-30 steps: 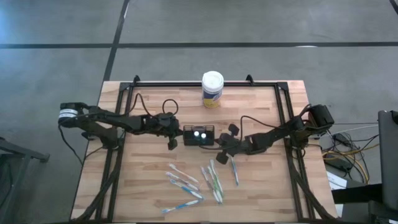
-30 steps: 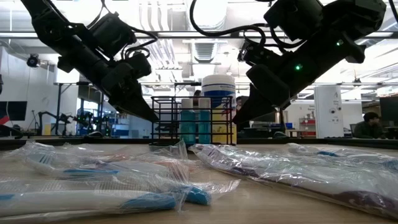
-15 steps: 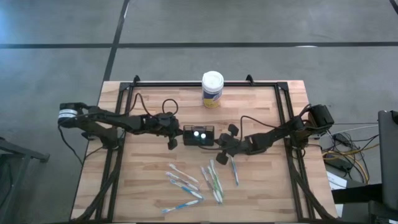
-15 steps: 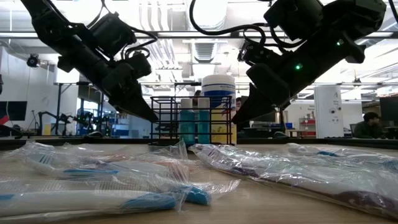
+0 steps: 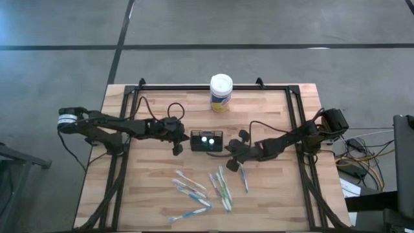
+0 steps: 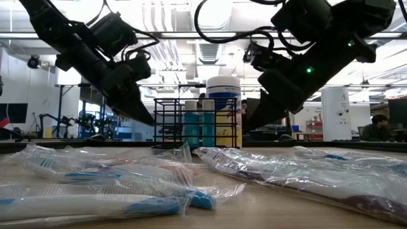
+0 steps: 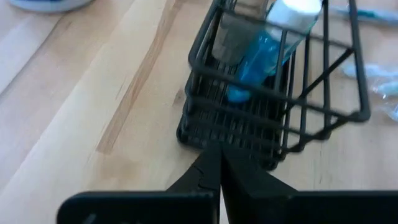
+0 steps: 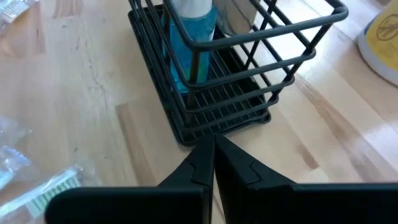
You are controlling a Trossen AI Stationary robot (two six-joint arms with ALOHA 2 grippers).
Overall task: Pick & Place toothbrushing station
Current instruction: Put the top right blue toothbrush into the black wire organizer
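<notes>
Both my grippers, left gripper (image 5: 178,147) and right gripper (image 5: 228,147), are pinched together, empty, beside the black wire caddy (image 5: 207,140) mid-frame. I think I should back them both away and leave it standing.

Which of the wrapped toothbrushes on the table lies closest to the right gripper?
The toothbrush lying alone at the right edge of the pile, just below the right gripper; the others lie farther left.

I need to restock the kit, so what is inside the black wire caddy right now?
The black wire caddy holds two white-capped bottles standing upright, one of blue liquid. The other's contents are unclear behind the wires.
</notes>
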